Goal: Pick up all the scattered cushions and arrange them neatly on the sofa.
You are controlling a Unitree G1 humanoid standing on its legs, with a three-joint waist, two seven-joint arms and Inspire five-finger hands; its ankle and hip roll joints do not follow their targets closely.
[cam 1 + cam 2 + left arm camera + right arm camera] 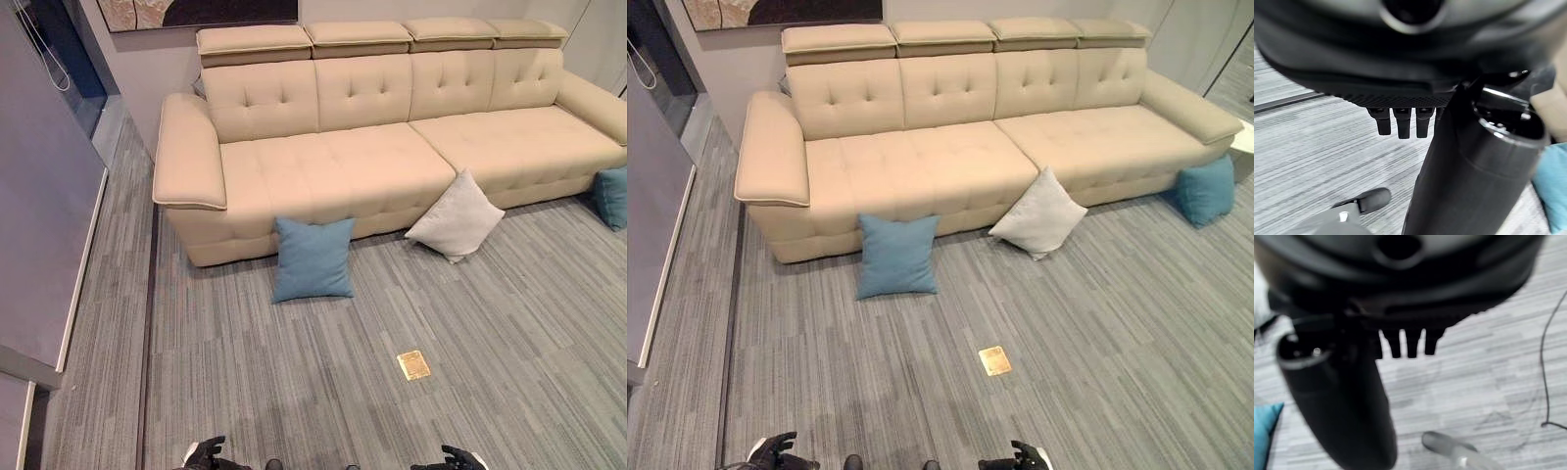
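A long beige sofa stands by the wall; its seat is bare. Three cushions sit on the grey floor, all leaning on the sofa's front; a blue cushion near the left arm rest, a white cushion near the middle, a second blue cushion far to the right. A small gold plate lies in the floor. The left hand and the right hand hang low, fingers straight, holding nothing.

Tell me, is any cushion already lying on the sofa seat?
No: the sofa seat is bare, while two blue cushions and the white cushion sit on the floor against its front.
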